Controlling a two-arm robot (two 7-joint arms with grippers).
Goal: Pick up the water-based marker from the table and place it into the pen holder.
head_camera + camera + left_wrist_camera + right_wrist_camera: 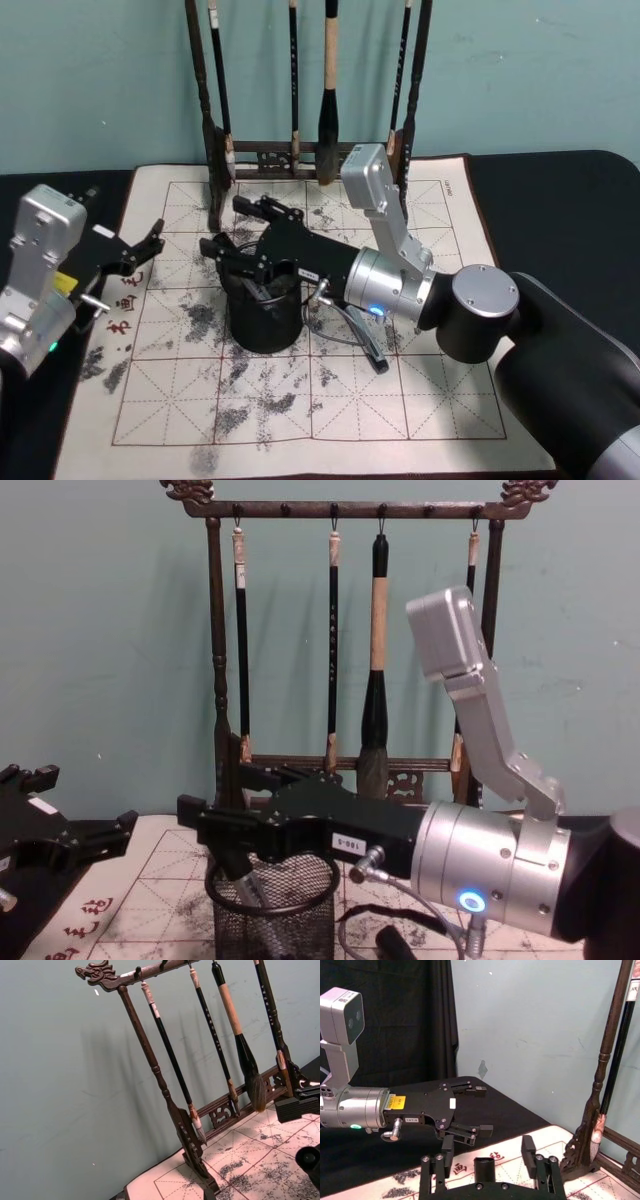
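The right end effector [226, 226] hangs just above the small round black wire-mesh pen holder [265, 328], fingers spread and gripping nothing. Its forearm reaches in low over the ink-stained, red-gridded cloth [420, 390] on the dark surface [560, 200]. A grey stick leaning inside the cup looks to be the water-based marker [246, 888]. Best to lift straight up, so that no finger catches the rim. The left end effector [148, 248], also spread, waits at the cloth's left edge

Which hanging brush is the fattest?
The tan-handled calligraphy brush with the big dark bristles, third from left on the dark wooden rack; the others are thin black.
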